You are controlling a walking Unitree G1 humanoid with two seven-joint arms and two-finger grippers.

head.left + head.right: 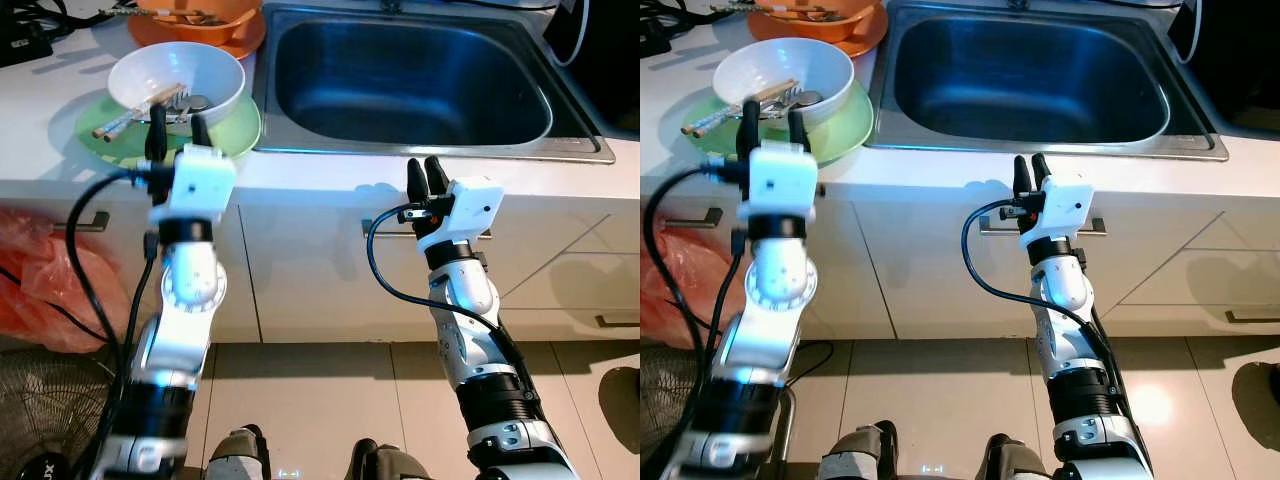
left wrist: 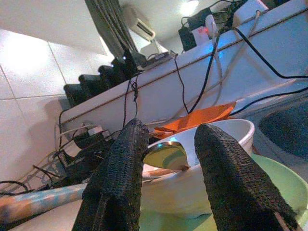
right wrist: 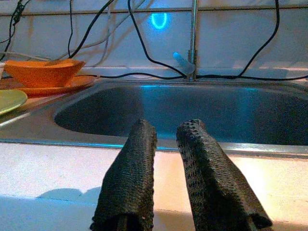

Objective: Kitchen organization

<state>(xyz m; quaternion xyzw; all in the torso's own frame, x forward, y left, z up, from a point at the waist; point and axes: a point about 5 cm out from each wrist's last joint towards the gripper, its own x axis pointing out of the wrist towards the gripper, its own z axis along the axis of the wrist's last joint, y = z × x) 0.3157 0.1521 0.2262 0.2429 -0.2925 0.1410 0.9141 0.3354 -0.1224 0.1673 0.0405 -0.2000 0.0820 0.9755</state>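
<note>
While the dishes sat stacked on the counter to the left of the sink (image 1: 575,140), little of the kitchen tidying looked done: the white bowl (image 1: 210,72) rested on the green plate (image 1: 240,130) with chopsticks (image 1: 125,115) and a spoon (image 1: 195,102) inside it, and farther back an orange bowl (image 1: 215,22) stood on an orange plate (image 1: 250,42), while the steel basin appeared bare. The left gripper (image 1: 173,130) was raised at the counter's front edge, just before the white bowl, its fingers (image 2: 120,163) spread apart and grasping nothing, the bowl's wall visible between them in the wrist view. The right gripper (image 1: 426,177) hung lower, in front of the counter's edge below the sink rim, its fingers (image 3: 132,163) drawn close with a narrow gap, empty as well. By my reading, the stack had yet to be lifted, so nearly everything remained. Loose utensils in the bowl could slide if it tipped. Black cables (image 3: 139,43) trailed along the back wall behind the tap (image 3: 192,38), and a red plastic bag (image 1: 45,290) sat on the floor beside the cabinet.
</note>
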